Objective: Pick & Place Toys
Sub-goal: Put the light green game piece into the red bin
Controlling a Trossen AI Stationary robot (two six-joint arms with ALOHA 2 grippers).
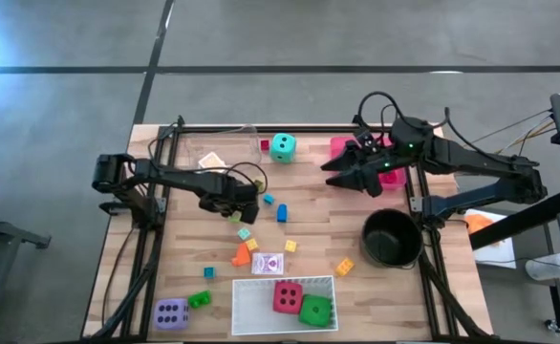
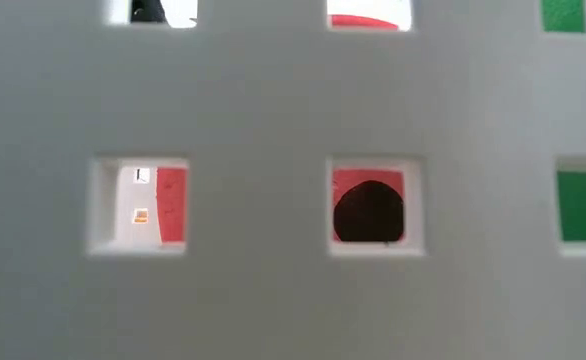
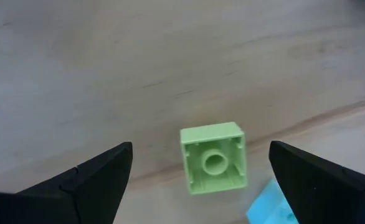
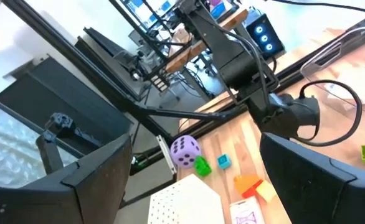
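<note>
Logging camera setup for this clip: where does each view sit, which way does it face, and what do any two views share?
High: overhead, straight down on the table; both arms show.
Low: table height, pressed against the white tray wall; no arm shows.
Left wrist: looks down between open left gripper fingers at a light green block.
Right wrist: looks across the table past the open right gripper; left arm shows.
Shared: the purple die.

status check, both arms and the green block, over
Left pincer open, poised over the light green block, not gripping. Right pincer open, waiting near the pink tray. Blue block close beside the green one.
</note>
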